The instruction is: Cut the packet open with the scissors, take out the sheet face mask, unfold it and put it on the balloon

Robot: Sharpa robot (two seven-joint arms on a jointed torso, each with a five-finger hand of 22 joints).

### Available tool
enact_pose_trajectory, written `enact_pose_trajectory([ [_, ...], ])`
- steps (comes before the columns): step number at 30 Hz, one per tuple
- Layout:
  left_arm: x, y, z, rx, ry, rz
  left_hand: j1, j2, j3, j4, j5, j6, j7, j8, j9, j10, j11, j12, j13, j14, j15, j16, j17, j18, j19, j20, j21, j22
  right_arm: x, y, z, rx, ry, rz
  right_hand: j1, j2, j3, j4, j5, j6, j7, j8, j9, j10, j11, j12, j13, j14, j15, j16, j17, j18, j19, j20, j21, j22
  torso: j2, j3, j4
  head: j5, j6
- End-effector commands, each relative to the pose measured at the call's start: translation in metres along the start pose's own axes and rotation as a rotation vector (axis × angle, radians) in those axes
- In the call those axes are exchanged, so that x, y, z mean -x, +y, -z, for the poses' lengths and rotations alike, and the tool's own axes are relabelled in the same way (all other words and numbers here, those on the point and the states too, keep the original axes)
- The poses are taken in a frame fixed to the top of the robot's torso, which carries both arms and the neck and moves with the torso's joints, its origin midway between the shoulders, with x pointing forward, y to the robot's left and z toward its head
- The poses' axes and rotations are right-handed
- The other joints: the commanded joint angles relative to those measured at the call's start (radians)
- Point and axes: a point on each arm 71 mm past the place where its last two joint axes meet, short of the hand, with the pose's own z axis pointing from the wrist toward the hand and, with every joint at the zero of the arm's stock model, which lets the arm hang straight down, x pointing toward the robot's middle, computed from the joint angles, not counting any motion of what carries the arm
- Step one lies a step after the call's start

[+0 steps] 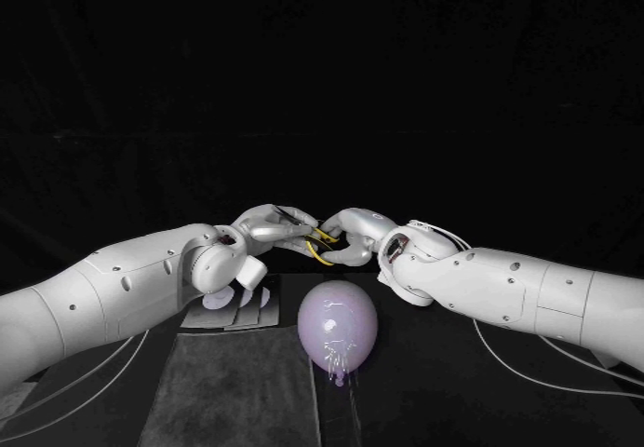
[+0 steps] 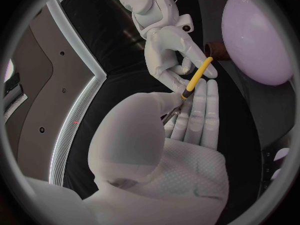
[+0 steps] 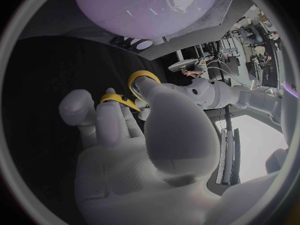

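Yellow-handled scissors hang above the table between my two hands. My right hand has its thumb through one yellow loop and fingers at the other. My left hand pinches the dark blade end between thumb and straight fingers, and the yellow handle runs on toward the right hand. The lavender balloon lies on the table just below and in front of both hands. Grey mask packets with white ovals lie on the table to the balloon's left, under my left wrist.
A grey mat covers the table's front left, beside the balloon. A brown holder sits at the balloon's end. Cables hang from both forearms.
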Motion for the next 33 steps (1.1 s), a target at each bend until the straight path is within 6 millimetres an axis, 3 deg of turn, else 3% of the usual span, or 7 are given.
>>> enact_pose_trajectory([
  [1,-0.002,-0.006,-0.001,-0.037,0.014,0.013,0.0,0.011,0.013,-0.017,0.003,0.011,0.076,0.006,-0.002,0.062,-0.034,-0.006,0.0,0.001,-0.003,-0.004,0.0,0.009,-0.006,0.001,0.006,0.001,-0.005,0.002,-0.001,0.006,0.039,0.009,0.015,0.003,0.005,-0.008,0.0,0.01,0.016,0.008,0.001,0.01,0.002,0.004,-0.001,0.004,-0.005,0.006,-0.001,-0.01,0.01,0.0,0.011,0.01,0.0,0.0005,0.0003,-0.003,0.0],
  [9,-0.008,-0.006,-0.001,-0.037,0.048,0.025,0.0,0.011,0.014,-0.019,0.003,0.012,0.075,0.007,-0.003,0.063,-0.034,-0.009,0.0,0.002,-0.004,-0.005,0.0,0.009,-0.008,0.001,0.009,0.003,-0.005,0.004,-0.004,-0.002,0.006,0.003,0.022,0.014,0.019,-0.014,0.0,0.028,0.01,0.016,0.0,0.031,-0.004,0.006,-0.002,0.006,-0.008,0.013,0.01,-0.013,0.021,-0.003,0.026,0.026,0.0,-0.0001,0.0011,-0.005,0.0],
  [15,-0.007,-0.006,-0.001,-0.035,0.034,0.023,-0.003,0.009,0.013,-0.021,0.003,0.013,0.076,0.007,-0.007,0.067,-0.034,-0.013,0.0,0.004,-0.004,-0.005,0.001,0.01,-0.008,0.0,0.017,0.008,0.0,-0.001,-0.003,-0.033,-0.051,-0.009,0.03,0.025,0.099,-0.023,0.013,0.097,-0.013,0.053,0.006,0.136,-0.029,0.028,0.001,0.019,-0.029,0.04,0.05,-0.025,0.058,-0.019,0.086,0.087,0.0,-0.0005,0.001,-0.005,0.0],
  [18,-0.004,-0.006,0.0,-0.03,0.013,0.016,-0.028,-0.03,-0.028,-0.023,0.003,-0.03,0.09,-0.022,-0.026,0.022,-0.019,-0.043,-0.003,-0.01,0.006,-0.012,0.002,0.0,-0.032,0.0,0.033,0.022,0.002,-0.003,-0.002,-0.052,-0.081,-0.012,0.031,0.023,0.137,-0.027,0.026,0.126,-0.023,0.07,0.013,0.179,-0.039,0.035,0.003,0.021,-0.039,0.045,0.057,-0.028,0.064,-0.027,0.099,0.1,0.0,0.0003,0.0002,-0.004,0.001],
  [20,-0.002,-0.005,0.0,-0.028,0.004,0.012,-0.034,-0.037,-0.038,-0.022,0.002,-0.036,0.091,-0.027,-0.029,0.016,-0.017,-0.046,-0.003,-0.012,0.008,-0.013,0.002,-0.003,-0.037,0.001,0.035,0.024,0.003,-0.004,-0.001,-0.061,-0.096,-0.014,0.044,0.032,0.155,-0.037,0.032,0.15,-0.029,0.084,0.019,0.21,-0.047,0.046,0.008,0.023,-0.045,0.047,0.061,-0.029,0.07,-0.032,0.108,0.109,0.0,0.0005,-0.0001,-0.005,0.001],
  [23,0.001,-0.005,0.001,-0.022,-0.012,0.001,-0.06,-0.076,-0.11,-0.021,0.001,-0.083,0.099,-0.074,-0.059,-0.041,-0.004,-0.052,-0.001,-0.03,0.019,-0.014,0.008,-0.014,-0.068,0.007,0.044,0.034,0.006,-0.006,0.0,-0.078,-0.124,-0.017,0.066,0.051,0.205,-0.065,0.039,0.201,-0.048,0.118,0.043,0.274,-0.07,0.058,0.016,0.025,-0.064,0.051,0.066,-0.033,0.078,-0.051,0.127,0.129,0.0,0.0006,0.0003,-0.004,0.002],
  [33,0.003,-0.003,0.002,-0.002,-0.017,-0.072,-0.105,-0.137,-0.216,0.003,0.002,-0.133,0.085,-0.116,-0.096,-0.104,0.0,-0.041,0.003,-0.071,0.032,-0.013,0.022,-0.009,-0.095,0.037,-0.002,0.004,0.008,-0.01,0.002,-0.101,-0.15,-0.032,0.045,0.048,0.23,-0.076,0.051,0.209,-0.055,0.133,0.066,0.3,-0.077,0.047,0.018,0.026,-0.07,0.052,0.066,-0.035,0.079,-0.06,0.135,0.14,0.0,0.0003,0.0002,-0.006,0.003],
])
